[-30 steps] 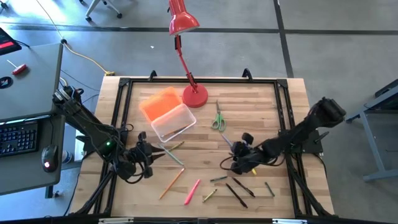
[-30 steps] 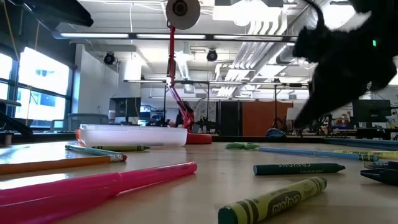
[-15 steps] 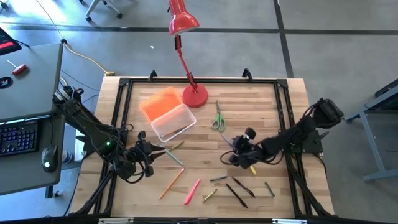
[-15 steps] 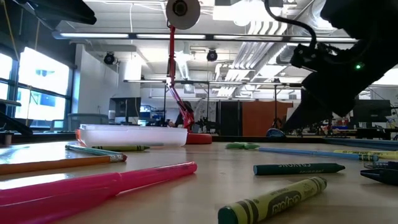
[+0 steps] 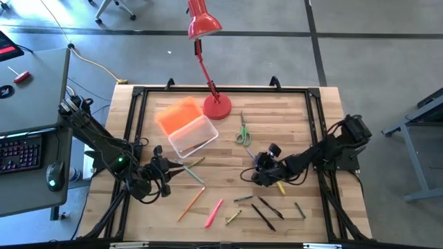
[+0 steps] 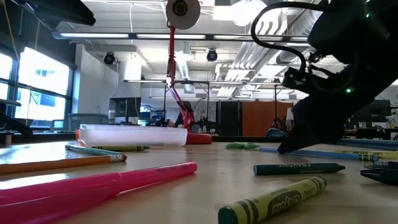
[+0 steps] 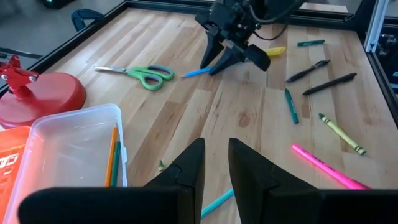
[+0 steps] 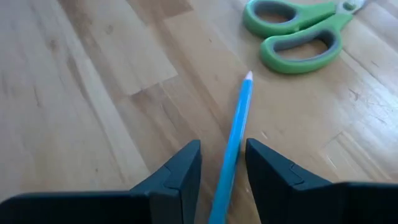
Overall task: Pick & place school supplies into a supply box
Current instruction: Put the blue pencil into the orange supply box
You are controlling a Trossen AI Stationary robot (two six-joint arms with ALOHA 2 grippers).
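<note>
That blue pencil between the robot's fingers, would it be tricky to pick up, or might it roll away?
The blue pencil looks thin, straight and stiff, so it probably won't bend. It lies flat on the smooth wooden table, so a nudge could well roll or slide it. The right gripper has open fingers on either side of it; being so slim, it likely needs a well-centred squeeze.

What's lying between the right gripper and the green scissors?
Only bare wood and the blue pencil, running from between the right gripper fingers toward the scissors, in the right wrist view.

Between my own fingers [image 8: 180, 171] the lower end of the blue pencil [image 8: 238, 118] runs out of the picture, and near the green scissors [image 8: 298, 34] their blades run off-frame.
</note>
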